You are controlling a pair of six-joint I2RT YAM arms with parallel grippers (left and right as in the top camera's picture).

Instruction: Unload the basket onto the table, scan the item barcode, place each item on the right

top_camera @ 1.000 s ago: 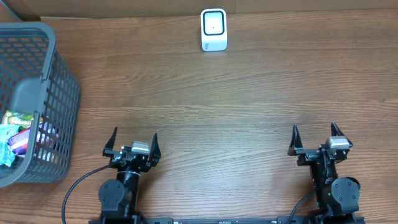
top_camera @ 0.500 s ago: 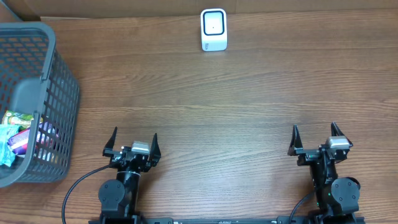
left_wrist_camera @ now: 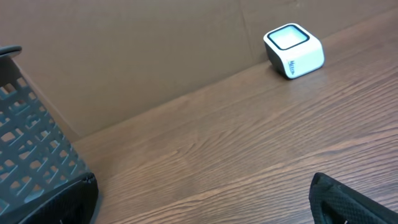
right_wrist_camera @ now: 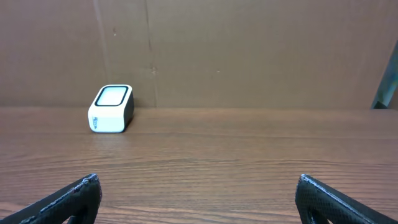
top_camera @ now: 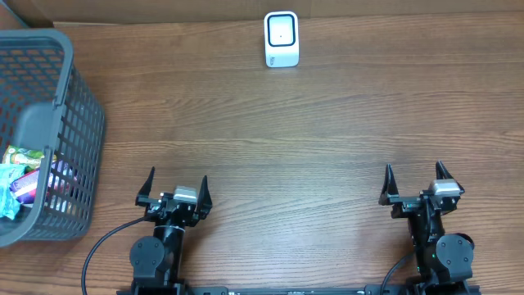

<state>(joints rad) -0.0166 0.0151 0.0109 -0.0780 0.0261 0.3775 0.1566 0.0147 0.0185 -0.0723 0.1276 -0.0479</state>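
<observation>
We looked first at the wooden table [top_camera: 286, 123], which was bare across its middle. The dark grey plastic basket [top_camera: 78, 123] stood at its left edge, cut off by the frame, with a broad grey handle lying across its opening.

The left gripper [top_camera: 177, 177] and the right gripper [top_camera: 414, 170] both sat at the near edge, well apart from each other. Both had their jaws spread wide and grasped nothing. In the right wrist view, only the dark fingertips [right_wrist_camera: 68, 199] showed at the bottom corners.

The white barcode scanner [top_camera: 281, 38] stood at the far edge against the cardboard backing. It lay roughly between the two arms and well away from both, with its window facing up.

The packaged items [top_camera: 20, 176] to be scanned lay in the basket, off to the left of the left gripper. We judged that arm much the nearer, so the reach would have to go leftward and down over the basket rim.

The packets showed only as scraps of green, white, and pink past the handle and wall. We could not tell how many there were, which way their long axes ran, or where any barcode sat.
</observation>
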